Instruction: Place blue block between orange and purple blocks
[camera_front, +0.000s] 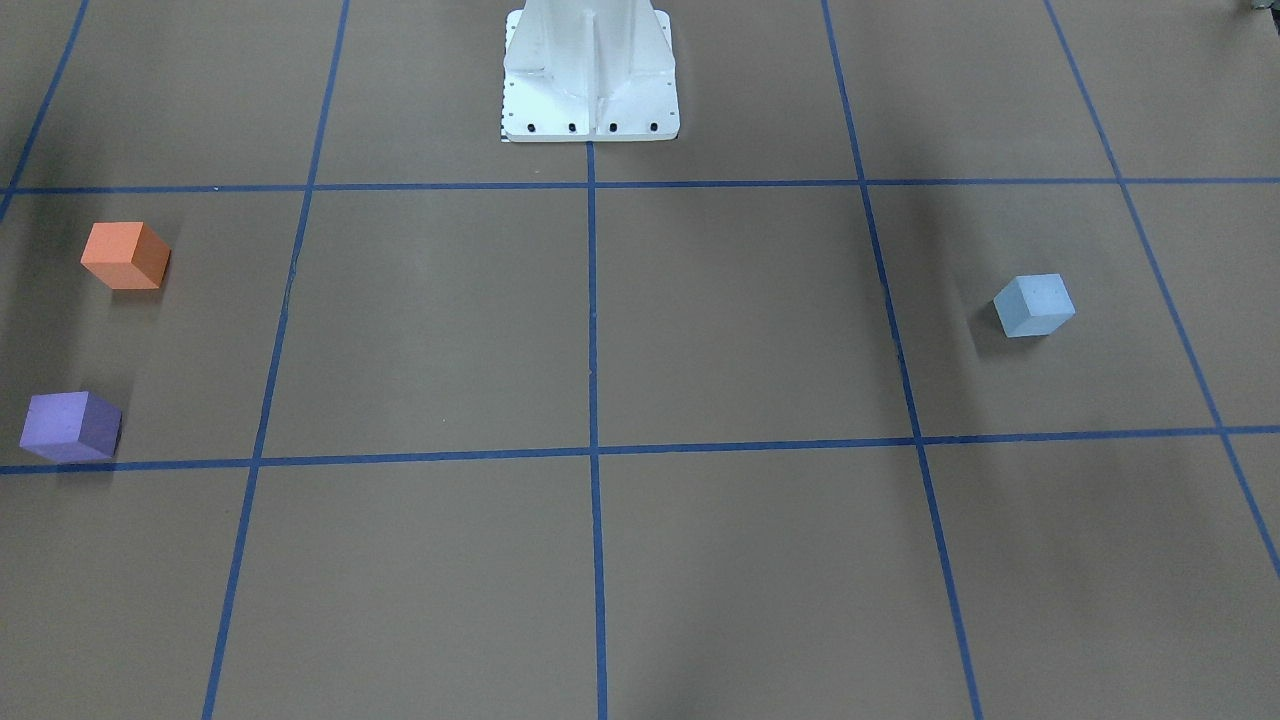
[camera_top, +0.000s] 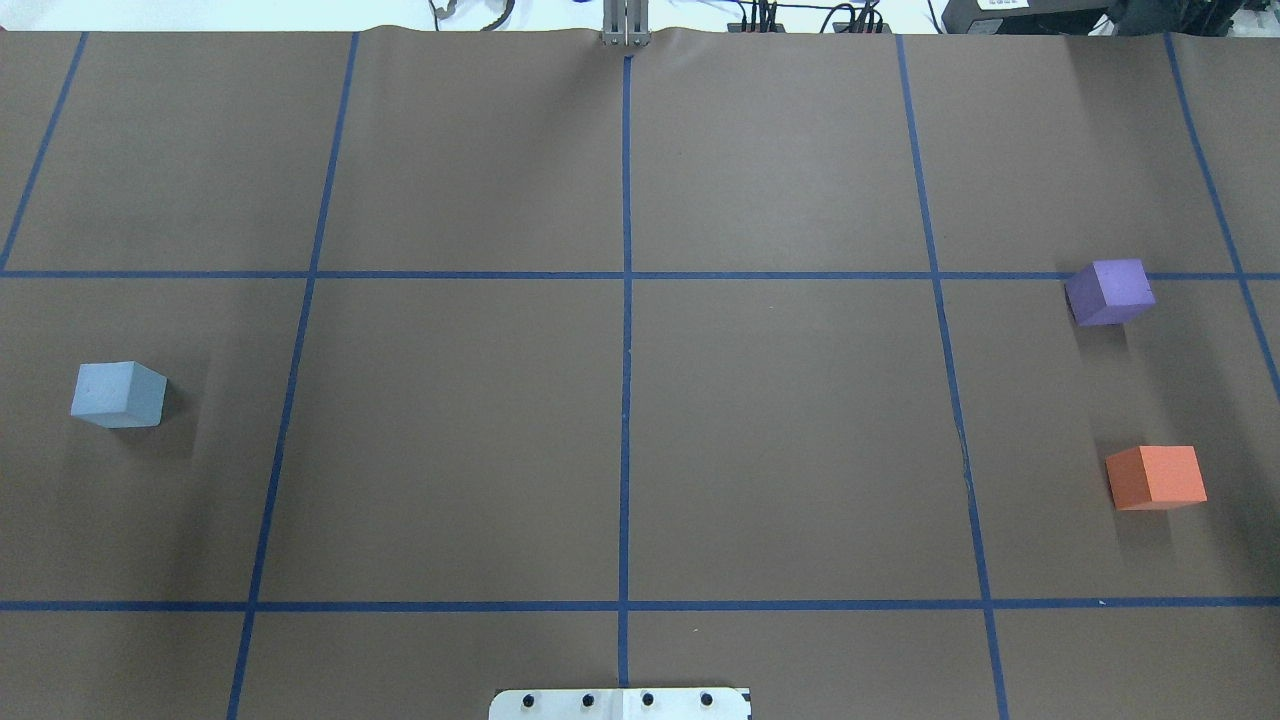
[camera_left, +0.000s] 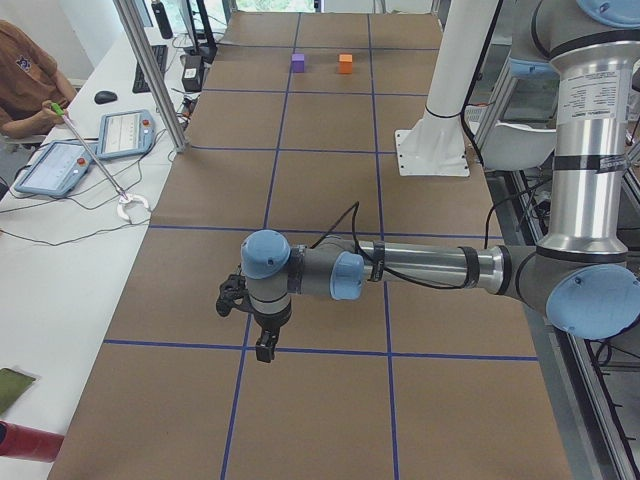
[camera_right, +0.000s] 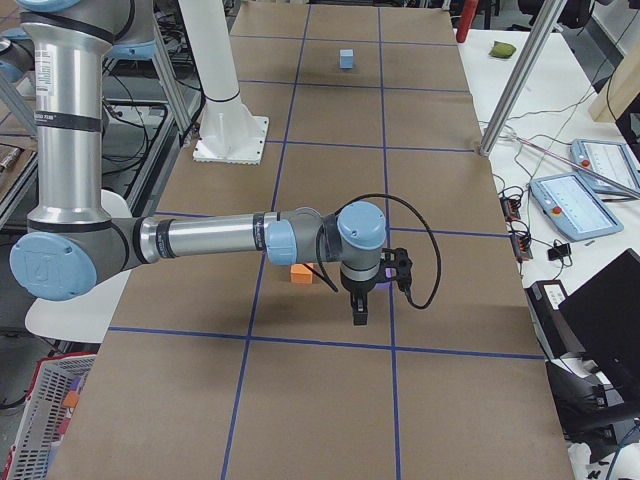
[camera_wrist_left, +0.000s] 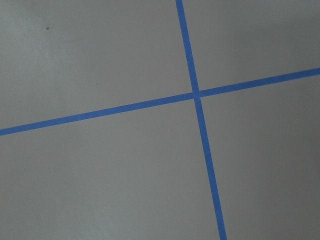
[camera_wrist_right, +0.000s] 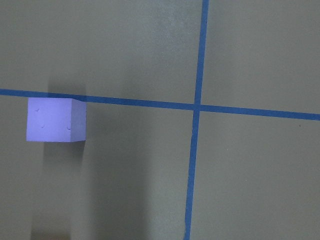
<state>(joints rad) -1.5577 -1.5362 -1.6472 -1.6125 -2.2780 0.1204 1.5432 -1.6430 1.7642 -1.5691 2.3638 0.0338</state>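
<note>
We see the blue block resting on the bench far out on the robot's left side, alone in its square of the blue tape grid and touching nothing. The orange block and the purple block sit on the opposite, right side, well apart from the blue one. The two stand apart from each other, the orange nearer the white robot base and the purple farther out. The purple block lies right against a tape line, its edge meeting the line in the right wrist view. Neither arm appears in the overhead or front-facing views. From the bench's left end we see the left arm stretched out low and level, the left fingers pointing down above the bench near a tape crossing. We cannot tell from there how far open they are, and the left wrist view shows only bare bench and crossing tape. From the right end we see the right arm reaching out in the same way, the right fingers hanging above the bench close to the orange block. Here too we cannot tell whether they are parted or closed, and we see nothing in their hold.
</note>
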